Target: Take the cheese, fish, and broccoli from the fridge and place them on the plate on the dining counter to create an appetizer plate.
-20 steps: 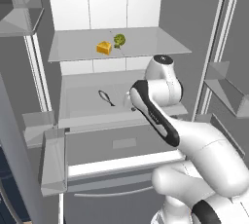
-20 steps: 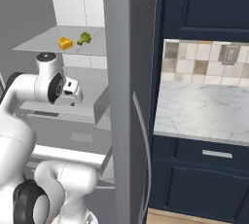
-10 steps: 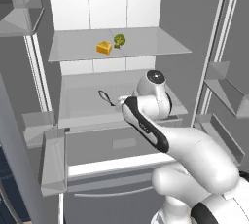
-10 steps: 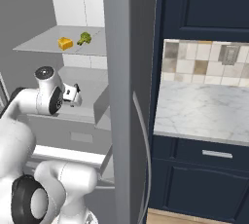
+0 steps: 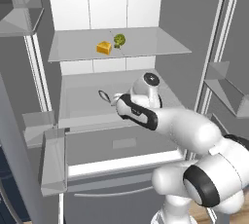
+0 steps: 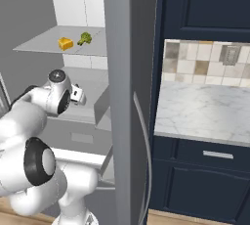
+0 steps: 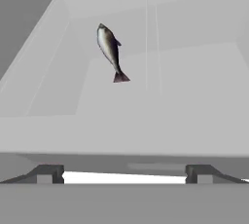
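The fridge (image 5: 107, 4) stands open in front of me. On its upper glass shelf the yellow-orange cheese (image 5: 103, 47) (image 6: 65, 43) lies just left of the green broccoli (image 5: 119, 40) (image 6: 85, 38). One shelf lower lies the dark fish (image 5: 104, 95) (image 7: 111, 51), its tail towards me. My gripper (image 5: 115, 101) (image 7: 124, 174) hangs open just short of the fish at shelf height, with nothing between its fingertips (image 7: 47, 173). The plate and the dining counter are out of view.
Door bins (image 5: 46, 130) jut out at the left and more bins (image 5: 228, 86) at the right. A drawer front (image 5: 121, 145) sits below the fish's shelf. The fridge's grey door edge (image 6: 129, 72) separates me from navy cabinets and a marble counter (image 6: 210, 111).
My arm has dropped and pushed the hand left and deeper into the fridge, closer to the fish. The jaws stayed open; the food has not moved.
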Tool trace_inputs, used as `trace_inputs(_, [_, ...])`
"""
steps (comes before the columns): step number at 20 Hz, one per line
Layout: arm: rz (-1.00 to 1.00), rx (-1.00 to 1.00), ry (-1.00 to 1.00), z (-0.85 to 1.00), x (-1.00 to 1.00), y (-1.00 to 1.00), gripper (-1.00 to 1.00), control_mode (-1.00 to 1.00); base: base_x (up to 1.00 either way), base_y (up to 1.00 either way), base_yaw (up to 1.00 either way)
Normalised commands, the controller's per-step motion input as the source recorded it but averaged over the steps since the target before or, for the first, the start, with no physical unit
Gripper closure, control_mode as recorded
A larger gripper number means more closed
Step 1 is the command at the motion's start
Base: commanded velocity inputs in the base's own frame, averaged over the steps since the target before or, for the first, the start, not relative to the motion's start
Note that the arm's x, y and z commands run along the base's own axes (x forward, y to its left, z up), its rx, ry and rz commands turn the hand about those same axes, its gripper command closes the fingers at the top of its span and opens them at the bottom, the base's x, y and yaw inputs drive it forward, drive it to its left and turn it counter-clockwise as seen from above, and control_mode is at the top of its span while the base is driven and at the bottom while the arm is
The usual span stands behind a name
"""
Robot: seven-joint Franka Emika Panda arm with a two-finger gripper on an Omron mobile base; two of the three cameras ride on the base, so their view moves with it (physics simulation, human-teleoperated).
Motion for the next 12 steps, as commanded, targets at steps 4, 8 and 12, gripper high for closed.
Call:
trace_inputs(4, [0.0,-0.01,0.0,0.0,0.33,0.11,-1.0,-1.0,0.0,0.0,0.0])
trace_inputs(8, [0.0,-0.02,0.0,-0.06,0.47,0.04,-1.0,-1.0,0.0,0.0,0.0])
trace_inputs(12, [0.0,-0.08,0.0,-0.3,0.48,0.03,-1.0,-1.0,0.0,0.0,0.0])
